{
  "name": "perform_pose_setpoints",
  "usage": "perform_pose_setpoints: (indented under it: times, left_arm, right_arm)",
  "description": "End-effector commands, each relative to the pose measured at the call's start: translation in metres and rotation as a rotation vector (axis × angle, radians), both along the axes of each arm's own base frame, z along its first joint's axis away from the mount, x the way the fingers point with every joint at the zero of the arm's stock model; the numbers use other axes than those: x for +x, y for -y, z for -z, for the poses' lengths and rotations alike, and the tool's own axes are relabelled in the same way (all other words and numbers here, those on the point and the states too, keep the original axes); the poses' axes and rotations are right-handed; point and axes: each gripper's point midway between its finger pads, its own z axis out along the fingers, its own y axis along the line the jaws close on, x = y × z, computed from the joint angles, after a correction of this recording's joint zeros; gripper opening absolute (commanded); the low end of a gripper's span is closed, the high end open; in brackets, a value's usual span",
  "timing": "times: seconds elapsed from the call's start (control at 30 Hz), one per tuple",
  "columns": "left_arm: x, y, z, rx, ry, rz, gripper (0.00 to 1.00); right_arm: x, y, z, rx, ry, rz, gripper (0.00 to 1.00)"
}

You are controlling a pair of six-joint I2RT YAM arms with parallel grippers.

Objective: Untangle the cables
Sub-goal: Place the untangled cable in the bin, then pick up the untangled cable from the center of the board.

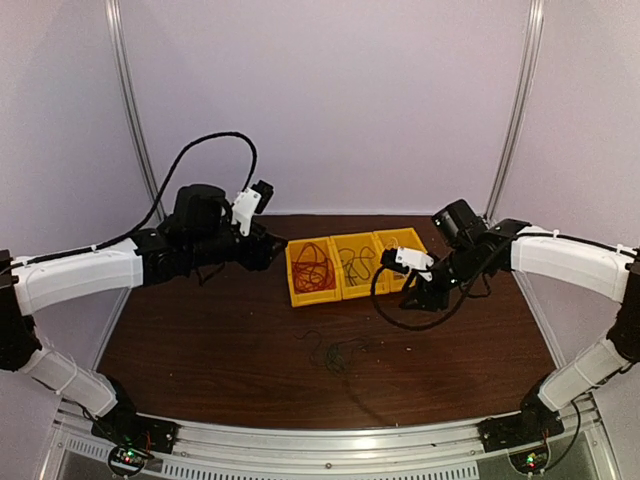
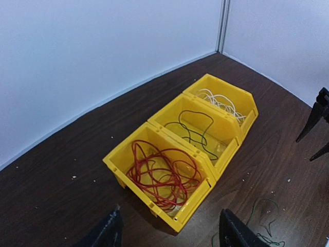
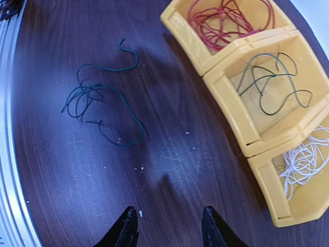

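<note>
On the dark worktop (image 1: 200,340), in front of a row of three yellow bins (image 1: 345,296), a loose dark cable (image 3: 97,100) is seen lying in a small clump, with a hooked end and a long curved tail straying outward, well apart from the bins. A red cable (image 2: 162,175) is coiled in the bin nearest the left arm, a second dark cable (image 2: 195,128) is laid in the middle bin, and a white cable (image 2: 221,100) is bundled in the last. The left gripper (image 2: 171,221) is held just beside the red cable's bin, its jaws apart with nothing between them. The right gripper (image 3: 168,211) is poised above bare worktop between the clump and the bins, its jaws likewise apart and empty. The step in hand is judged to be the pick-up of the loose clump. It is best done if one free strand is taken, the curved tail rather than the dense middle, where several loops would be caught at once. The jaws should be turned across the strand and brought right down to the surface before closing, since so thin a wire is easily missed. A slow lift is advised so that the loops can fall open, with the other arm kept ready to pin or draw the opposite end.
</note>
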Motion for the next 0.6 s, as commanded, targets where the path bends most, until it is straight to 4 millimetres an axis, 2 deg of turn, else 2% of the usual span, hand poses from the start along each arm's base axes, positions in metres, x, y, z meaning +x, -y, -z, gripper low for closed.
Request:
perform_pose_setpoints:
  times: [0.0,0.23,0.3,0.4,0.47,0.57]
  left_arm:
    - [-0.018,0.002,0.019,-0.091,-0.159,-0.022,0.65]
    - [-0.049,-0.050,0.087,-0.229,-0.347,-0.252,0.69]
    - [-0.054,-0.057,0.094,-0.255,-0.358,-0.272,0.69]
    - [-0.068,-0.049,0.108,-0.273,-0.425,-0.206,0.67]
    - [-0.081,-0.034,0.113,-0.326,-0.477,-0.112,0.65]
    - [-0.096,-0.017,0.126,-0.393,-0.572,-0.048,0.65]
  right_arm:
    - [-0.029,-0.032,0.005,0.063,0.030,-0.170,0.43]
    - [-0.031,-0.096,0.011,0.040,0.039,-0.265,0.38]
    - [-0.032,-0.116,0.013,0.034,0.026,-0.314,0.36]
    - [-0.028,-0.144,0.018,0.030,0.038,-0.337,0.33]
    - [-0.025,-0.156,0.024,0.035,-0.018,-0.330,0.30]
    - [-0.024,-0.155,0.041,0.005,-0.065,-0.316,0.27]
